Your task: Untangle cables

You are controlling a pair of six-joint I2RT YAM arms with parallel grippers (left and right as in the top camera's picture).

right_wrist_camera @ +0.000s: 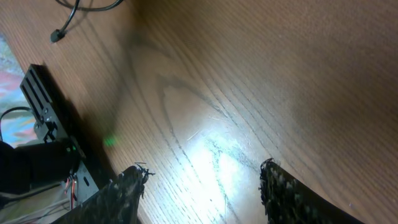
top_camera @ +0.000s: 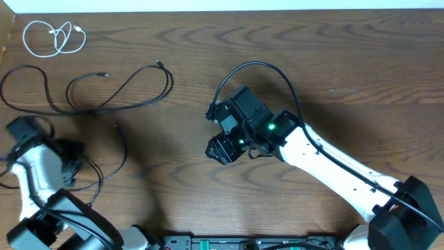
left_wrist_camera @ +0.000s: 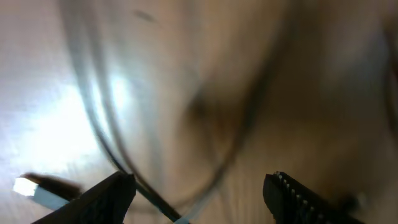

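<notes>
A short white cable (top_camera: 55, 36) lies coiled at the far left corner. In front of it a long black cable (top_camera: 104, 97) spreads in loose loops. A second black cable (top_camera: 125, 153) curves past my left gripper (top_camera: 75, 165) at the left edge. The left wrist view is blurred: my left gripper (left_wrist_camera: 199, 193) is open, and a black cable (left_wrist_camera: 155, 200) runs slack between the jaws, close to the left finger (left_wrist_camera: 109, 196). Mid-table, my right gripper (top_camera: 212, 130) holds nothing. In its wrist view my right gripper (right_wrist_camera: 202, 186) is open over bare wood, with a black plug end (right_wrist_camera: 59, 34) far off.
The robot's base rail (right_wrist_camera: 50, 112) with its electronics runs along the near table edge (top_camera: 229, 243). A thick black wire (top_camera: 257, 66) fixed to the right arm arcs over its wrist. Bare wooden tabletop (top_camera: 361, 83) lies to the right.
</notes>
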